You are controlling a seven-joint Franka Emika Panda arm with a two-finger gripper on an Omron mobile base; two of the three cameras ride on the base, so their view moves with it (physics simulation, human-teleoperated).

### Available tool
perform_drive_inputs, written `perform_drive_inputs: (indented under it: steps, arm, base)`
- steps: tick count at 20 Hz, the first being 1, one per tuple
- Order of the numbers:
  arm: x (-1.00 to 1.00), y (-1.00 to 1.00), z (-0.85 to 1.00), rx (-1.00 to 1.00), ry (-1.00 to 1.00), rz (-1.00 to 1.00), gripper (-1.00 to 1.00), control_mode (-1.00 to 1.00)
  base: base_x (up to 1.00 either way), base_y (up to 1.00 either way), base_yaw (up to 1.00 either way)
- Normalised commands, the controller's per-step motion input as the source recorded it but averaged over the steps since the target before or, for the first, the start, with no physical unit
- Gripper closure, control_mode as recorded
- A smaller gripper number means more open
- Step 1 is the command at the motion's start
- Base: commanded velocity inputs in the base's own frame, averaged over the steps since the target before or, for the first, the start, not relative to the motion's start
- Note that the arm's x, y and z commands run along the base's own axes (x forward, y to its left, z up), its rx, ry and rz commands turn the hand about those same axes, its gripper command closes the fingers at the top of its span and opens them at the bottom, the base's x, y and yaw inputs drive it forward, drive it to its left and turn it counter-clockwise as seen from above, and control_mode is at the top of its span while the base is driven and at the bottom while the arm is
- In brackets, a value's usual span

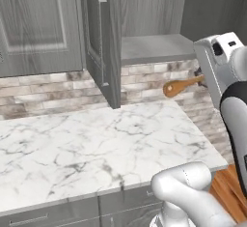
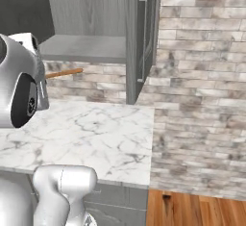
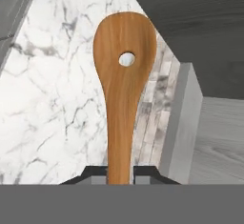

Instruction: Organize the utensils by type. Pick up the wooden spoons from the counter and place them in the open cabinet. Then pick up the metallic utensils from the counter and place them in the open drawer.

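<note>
Gripper: in the hand view the gripper (image 3: 119,173) sits at the bottom centre, its two dark fingertips (image 3: 97,173) closed narrowly on the handle of a wooden spoon (image 3: 124,89).
Wooden spoon: orange-brown, with a flat oval head pierced by a small round hole. In the hand view it runs from the bottom centre up to the upper middle of the frame. In the left base view its head (image 1: 176,87) shows at right of centre, in front of the brick wall, below the cabinet shelf and raised above the bench. In the right base view its thin handle (image 2: 65,73) pokes out at left, just beside the white arm.
Open cabinet: upper middle of the left base view, door (image 1: 101,37) swung outward. Its lower shelf (image 1: 154,47) is a bare grey board, and the spoon is held below and in front of that shelf, not inside the cabinet. The same shelf (image 2: 86,47) shows at upper left of the right base view.
Bench: white marble top with grey veins (image 1: 91,148), filling the lower left of the left base view; the part that shows carries nothing.
Wall: grey-brown brick (image 2: 202,76) behind the bench and at the right of the right base view.
Floor: orange wood planks (image 2: 192,210) at lower right.
</note>
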Motion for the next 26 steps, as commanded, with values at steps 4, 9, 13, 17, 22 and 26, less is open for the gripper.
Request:
perform_drive_inputs:
  steps: [4, 9, 13, 17, 22, 26]
  arm:
    - [0.58, 0.0, 0.47, -0.01, 0.01, 0.0, 1.0, -1.0]
    - [0.58, 0.0, 0.4, 0.0, -0.1, 0.01, 1.0, -1.0]
    - [0.39, 0.09, 0.11, 0.0, -0.28, 0.02, 1.0, -1.0]
    - [0.34, 0.15, 0.0, 0.0, -0.33, 0.0, 1.0, -1.0]
    - [0.44, 0.08, 0.01, 0.01, -0.21, 0.0, 1.0, -1.0]
    - [0.62, 0.0, 0.09, 0.05, 0.0, 0.0, 1.0, -1.0]
  base:
    - [0.0, 0.0, 0.0]
    - [0.0, 0.0, 0.0]
    - [0.0, 0.0, 0.0]
    - [0.0, 0.0, 0.0]
    - [0.0, 0.0, 0.0]
    - [0.0, 0.0, 0.0]
